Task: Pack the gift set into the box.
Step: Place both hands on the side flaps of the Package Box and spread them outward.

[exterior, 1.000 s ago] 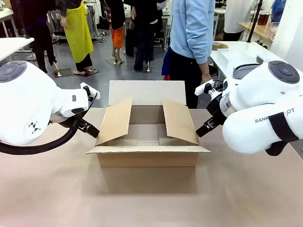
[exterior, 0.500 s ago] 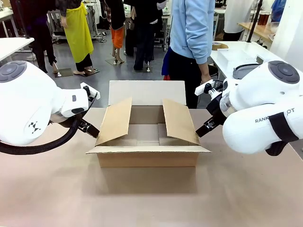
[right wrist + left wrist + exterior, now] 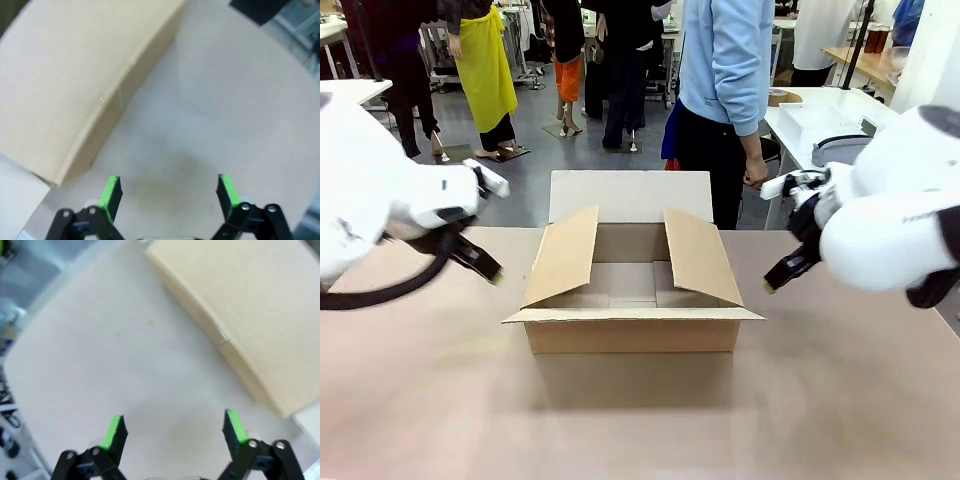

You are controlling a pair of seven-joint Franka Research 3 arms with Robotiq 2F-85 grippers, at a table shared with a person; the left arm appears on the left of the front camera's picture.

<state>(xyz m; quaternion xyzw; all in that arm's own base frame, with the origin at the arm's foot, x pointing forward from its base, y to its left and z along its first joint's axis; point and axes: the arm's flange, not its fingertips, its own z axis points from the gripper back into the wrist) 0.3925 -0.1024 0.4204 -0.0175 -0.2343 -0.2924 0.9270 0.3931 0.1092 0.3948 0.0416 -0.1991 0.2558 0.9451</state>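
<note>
Pale brown table point(image 3: 640, 420) runs bare from its near edge up to the cardboard carton point(image 3: 632, 337). The carton sits mid-table with all four flaps open: the near one folded out flat, the side ones standing at a slant, the far one upright. The left gripper point(image 3: 488, 270) hangs off the carton's left side and the right gripper point(image 3: 780, 277) off its right. Both have their fingers spread wide with nothing between them, and neither touches the cardboard. I'd say the gift set has yet to go in. Its tray should come down level between the side flaps without knocking them inward. Beyond the far edge stands a person in a light blue top point(image 3: 725, 80). The near wall hides part of the carton's floor, and where the gift set lies I cannot tell.
</note>
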